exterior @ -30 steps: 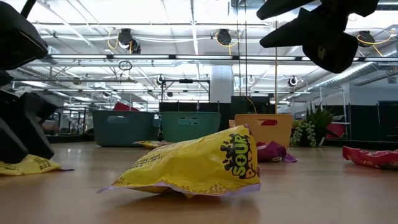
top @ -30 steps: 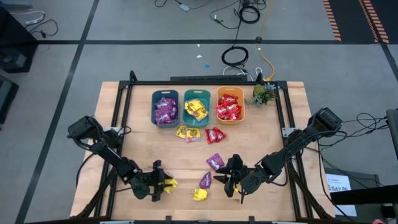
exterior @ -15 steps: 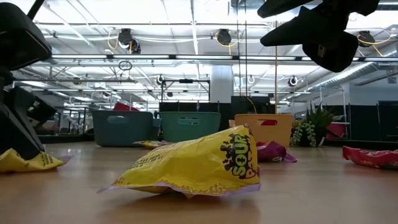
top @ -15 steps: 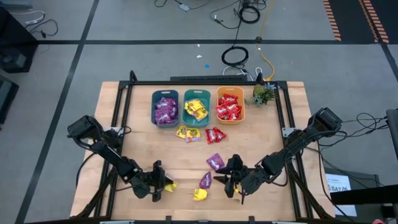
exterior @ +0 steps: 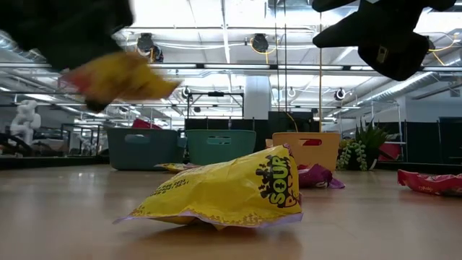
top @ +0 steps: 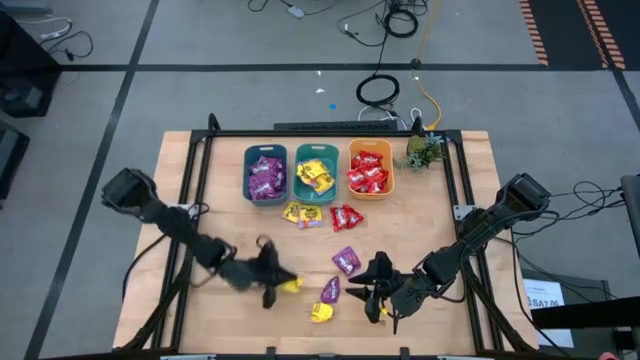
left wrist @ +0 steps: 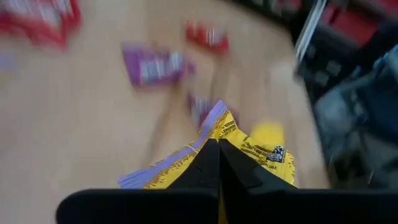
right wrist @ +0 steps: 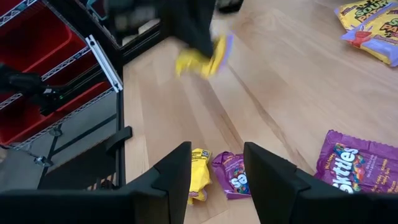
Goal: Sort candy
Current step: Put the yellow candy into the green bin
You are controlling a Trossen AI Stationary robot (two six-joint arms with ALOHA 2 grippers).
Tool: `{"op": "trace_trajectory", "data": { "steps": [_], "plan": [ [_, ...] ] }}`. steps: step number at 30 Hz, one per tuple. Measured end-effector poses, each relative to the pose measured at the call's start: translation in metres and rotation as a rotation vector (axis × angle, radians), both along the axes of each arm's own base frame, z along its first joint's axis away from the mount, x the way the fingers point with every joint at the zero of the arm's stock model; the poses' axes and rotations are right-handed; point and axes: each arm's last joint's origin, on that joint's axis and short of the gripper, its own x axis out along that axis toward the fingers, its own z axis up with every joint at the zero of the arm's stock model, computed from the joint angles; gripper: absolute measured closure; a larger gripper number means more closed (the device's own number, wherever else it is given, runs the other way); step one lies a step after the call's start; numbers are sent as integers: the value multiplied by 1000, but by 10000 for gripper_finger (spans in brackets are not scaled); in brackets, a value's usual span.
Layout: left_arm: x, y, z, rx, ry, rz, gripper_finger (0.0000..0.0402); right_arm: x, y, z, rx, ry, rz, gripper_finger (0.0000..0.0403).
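Note:
My left gripper (top: 278,284) is shut on a yellow candy packet (top: 291,286), which is up in the air in the low view (exterior: 123,76). My right gripper (top: 370,292) hovers open near the front edge, above a small yellow packet (right wrist: 199,175) and a purple packet (right wrist: 231,177) that lie flat on the table. A purple Skittles packet (top: 346,260) lies flat beyond them. The yellow packet at the front (top: 321,312) fills the low view's middle (exterior: 231,191). My left gripper pinches the yellow packet between its two shut fingers (left wrist: 208,165), which reach onto the crinkled wrapper (left wrist: 245,149) from one edge. The fingers slant down from the table's left. The packet sticks out past the fingertips, lifted clear of the table.
At the back stand a teal bin with purple packets (top: 265,172), a teal bin with yellow ones (top: 316,172) and an orange bin with red ones (top: 370,168). Loose yellow (top: 298,213) and red (top: 346,216) packets lie before them. A small plant (top: 422,150) stands at the far right.
My left gripper closed on the yellow packet lying at the near left, then rose and swung toward the table's right and a little toward the far edge. The packet left the table and now rides clear above it. My right gripper kept still.

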Motion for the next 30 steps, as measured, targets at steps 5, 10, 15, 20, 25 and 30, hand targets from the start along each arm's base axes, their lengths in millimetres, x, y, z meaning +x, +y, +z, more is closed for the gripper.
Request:
{"op": "trace_trajectory", "data": {
  "steps": [5, 10, 15, 20, 25, 30],
  "plan": [
    [16, 56, 39, -3, -98, 89, 400, 0, 0, 0, -18, 0, 5, 264],
    [26, 124, 61, 37, -151, 225, 401, 0, -1, 0, -31, -2, 5, 264],
    [39, 190, 71, 87, -95, 286, 401, 0, -2, 0, -64, -14, -23, 264],
    [53, 246, 65, 121, 36, 321, 401, 1, -5, 1, -98, -39, -92, 264],
    [72, 279, 56, 117, 67, 312, 383, 5, -11, 2, -102, -53, -154, 264],
    [91, 297, 58, 101, 49, 252, 349, 10, -20, 2, -101, -59, -204, 264]
  ]
}}
